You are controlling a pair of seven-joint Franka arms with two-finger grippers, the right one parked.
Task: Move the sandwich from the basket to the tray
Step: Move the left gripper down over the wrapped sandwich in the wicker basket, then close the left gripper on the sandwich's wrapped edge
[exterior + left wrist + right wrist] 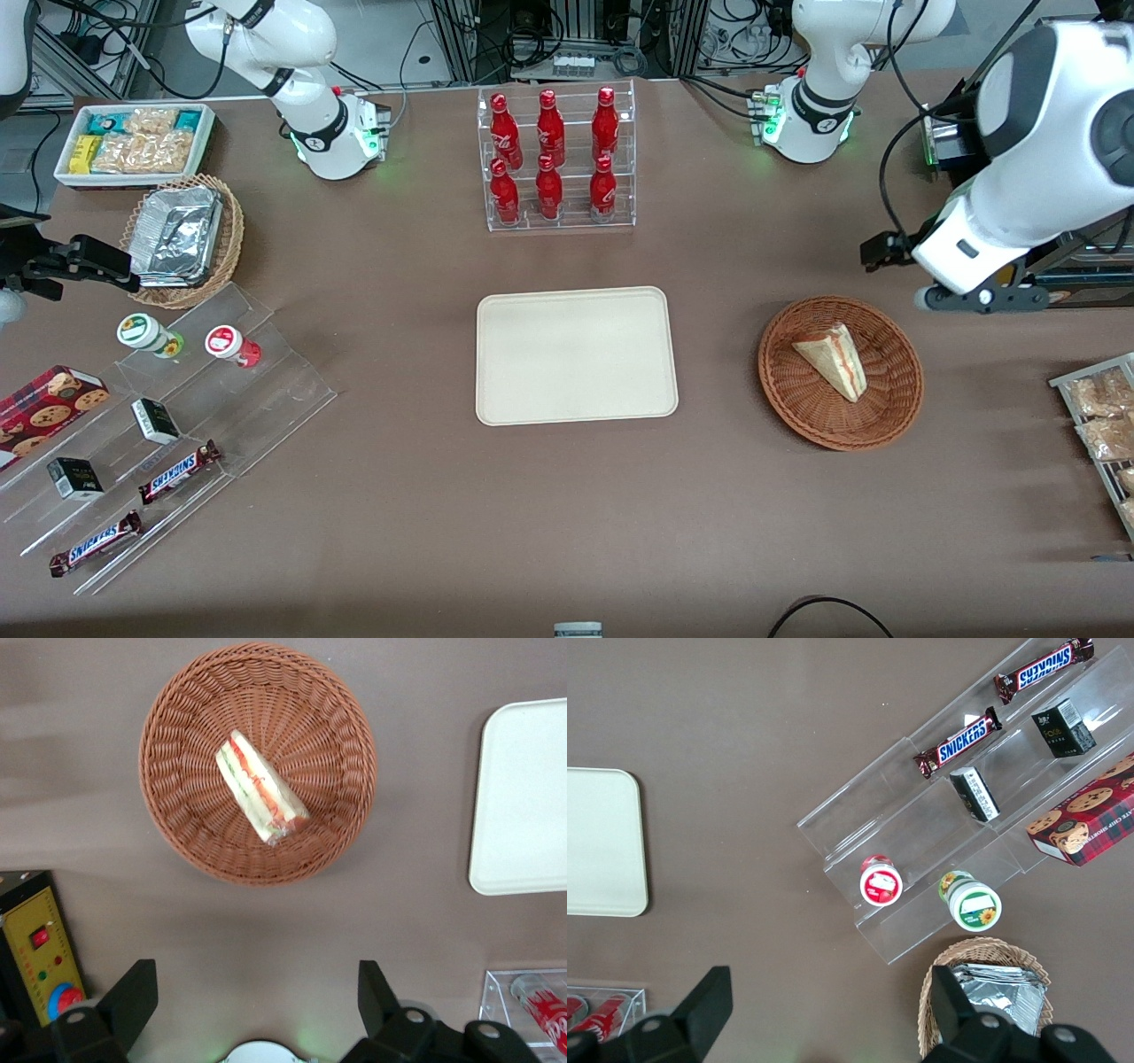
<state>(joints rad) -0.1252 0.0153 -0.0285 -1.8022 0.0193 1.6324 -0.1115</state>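
The gripper [252, 1010], fingers spread and empty, should descend over the sandwich [261, 788], lying ten-to-four in the basket [177, 709], pinching its flat faces.

The word SNICKERS reads in white-edged blue letters on two brown candy bars [180, 471] [96, 542] lying on the clear acrylic step rack [266, 390]; the right wrist view shows the same name on both bars. The small black boxes [1064, 727] carry print too fine to read, and the red bottles' [549, 128] white script cannot be made out.
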